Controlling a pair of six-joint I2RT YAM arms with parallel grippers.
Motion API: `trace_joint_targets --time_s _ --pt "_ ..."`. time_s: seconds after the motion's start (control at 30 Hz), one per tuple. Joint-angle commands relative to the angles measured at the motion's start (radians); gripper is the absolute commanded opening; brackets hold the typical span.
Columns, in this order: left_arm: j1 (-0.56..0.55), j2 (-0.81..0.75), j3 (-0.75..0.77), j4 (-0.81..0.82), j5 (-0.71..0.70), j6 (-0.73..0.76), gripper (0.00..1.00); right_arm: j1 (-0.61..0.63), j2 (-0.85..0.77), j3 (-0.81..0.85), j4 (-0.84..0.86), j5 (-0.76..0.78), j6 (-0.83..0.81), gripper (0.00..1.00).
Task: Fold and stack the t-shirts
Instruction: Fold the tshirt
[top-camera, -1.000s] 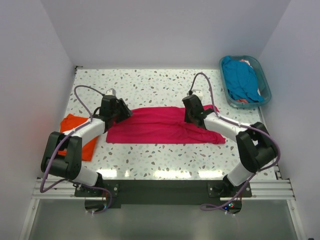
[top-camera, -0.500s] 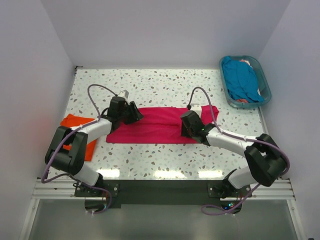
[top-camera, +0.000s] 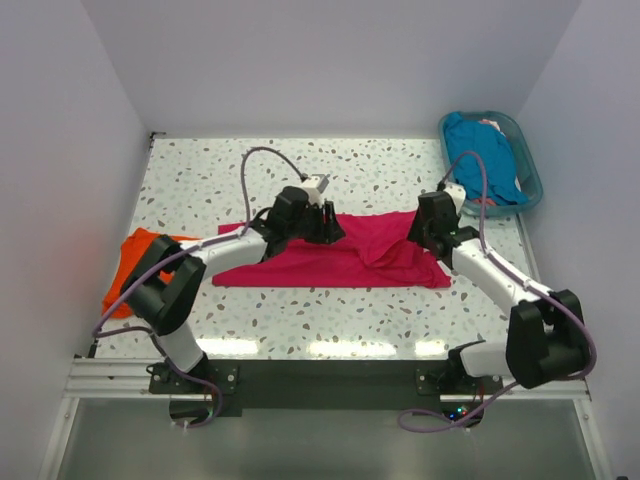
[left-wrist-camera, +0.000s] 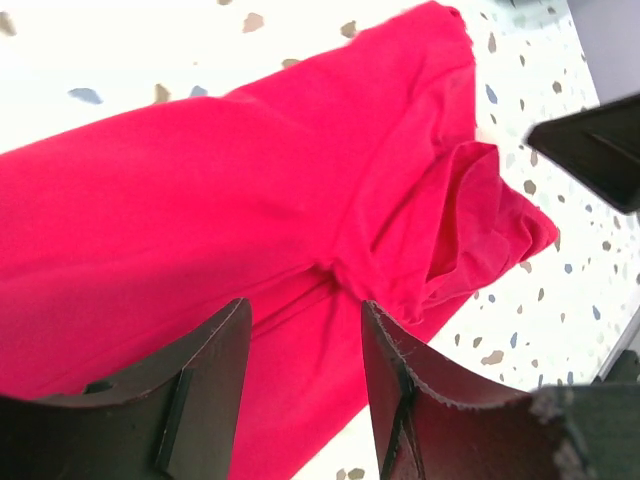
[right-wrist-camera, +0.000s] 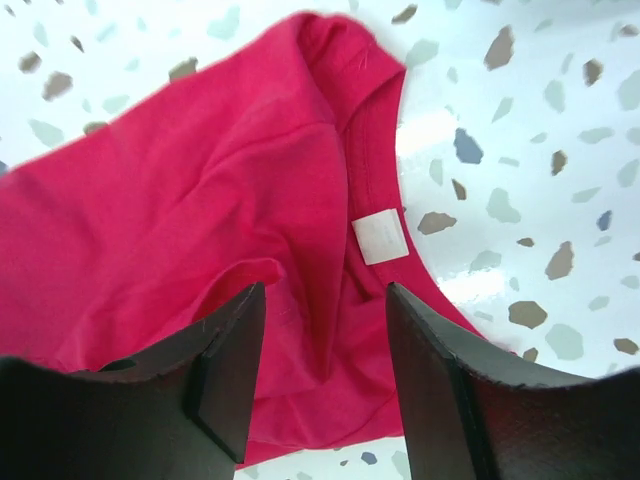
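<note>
1. Top external view: the hot pink t-shirt lies across the middle of the table as a long band. Its left part is flat and its right end is rumpled, with a loose flap bunched up near the collar
2. Left wrist view: the left gripper hovers over the middle of that band. Its jaws stand partway apart with only cloth showing below the gap, so it holds nothing
3. Right wrist view: the right gripper hangs above the collar end, with the white neck label just beyond its fingers. Its jaws are wide and empty
4. The orange t-shirt sits at the left edge of the table, apart from the pink one. It looks like a compact flat piece, probably folded, but the left arm hides part of it, so I cannot be sure
5. The teal t-shirt lies crumpled in the basket at the far right corner, and a bit of the salmon-red t-shirt shows at the near end. Neither is folded
6. My judgement is that less than half the task is done: one shirt is likely finished and the pink one is narrowed lengthwise but untidy. It needs smoothing, cross folds and placing on the orange one. Two shirts remain in the basket, and no stack exists yet
</note>
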Motion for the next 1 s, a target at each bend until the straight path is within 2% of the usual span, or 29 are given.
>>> trace_joint_targets --time_s 0.0,0.27,0.4,0.5,0.53,0.67,0.77,0.97 --pt "-0.051 0.063 0.107 0.004 -0.043 0.062 0.52 -0.041 0.068 0.051 0.015 -0.118 -0.028 0.56" --pt "-0.174 0.184 0.267 -0.1 -0.13 0.149 0.52 -0.064 0.185 0.079 0.056 -0.181 -0.014 0.55" --pt "-0.217 0.233 0.324 -0.16 -0.173 0.177 0.52 -0.066 0.183 0.066 0.072 -0.203 -0.002 0.44" --pt "-0.24 0.248 0.336 -0.195 -0.196 0.187 0.52 -0.066 0.16 0.043 0.078 -0.224 0.003 0.29" --pt "-0.243 0.252 0.339 -0.202 -0.196 0.189 0.51 -0.066 0.154 0.031 0.081 -0.23 0.006 0.2" --pt "-0.262 0.258 0.342 -0.219 -0.239 0.197 0.48 -0.066 0.091 -0.01 0.096 -0.27 0.015 0.06" --pt "-0.272 0.271 0.348 -0.236 -0.256 0.204 0.47 -0.064 0.056 -0.05 0.107 -0.321 0.029 0.0" --pt "-0.294 0.284 0.361 -0.246 -0.279 0.209 0.44 -0.061 -0.042 -0.122 0.107 -0.365 0.032 0.0"
